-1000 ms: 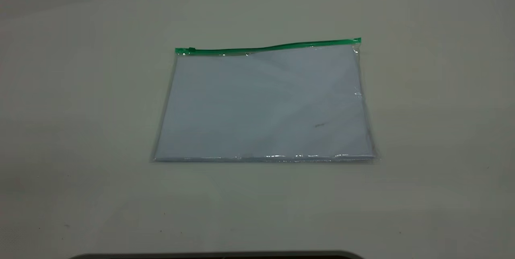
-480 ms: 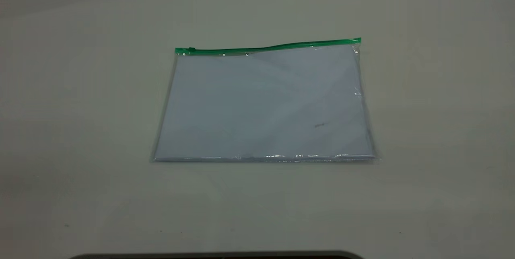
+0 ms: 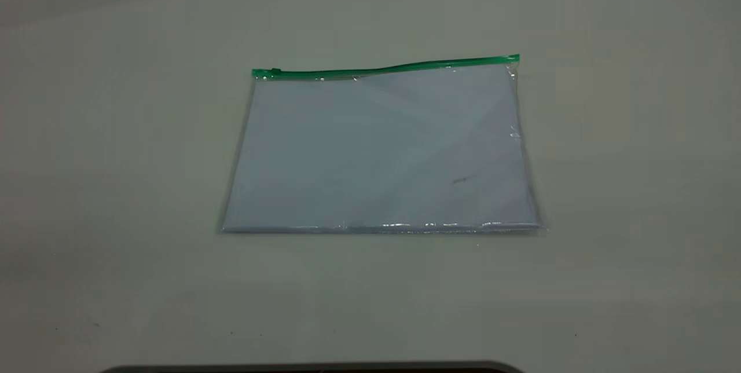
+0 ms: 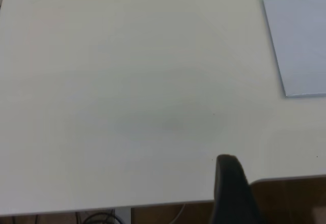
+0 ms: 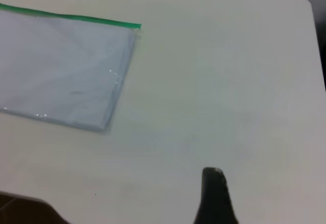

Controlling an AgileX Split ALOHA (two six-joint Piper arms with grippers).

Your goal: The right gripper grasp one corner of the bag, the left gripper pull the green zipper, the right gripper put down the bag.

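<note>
Exterior view: the bag [image 3: 382, 150] is seen lying flat on the table [image 3: 637, 187], the green zipper [image 3: 385, 67] along its far edge. The left gripper [image 4: 232, 188] and right gripper [image 5: 214, 196] are held well apart from the bag; jaw state cannot be told.

Pale, matte white table [image 3: 608, 199], rounded far corner; dark cables [image 4: 97, 218] below its near edge.

Bare robot test bench

A plain white table [image 3: 608, 158] is filling every view, with loose cables [image 4: 97, 218] hanging beneath its edge.
</note>
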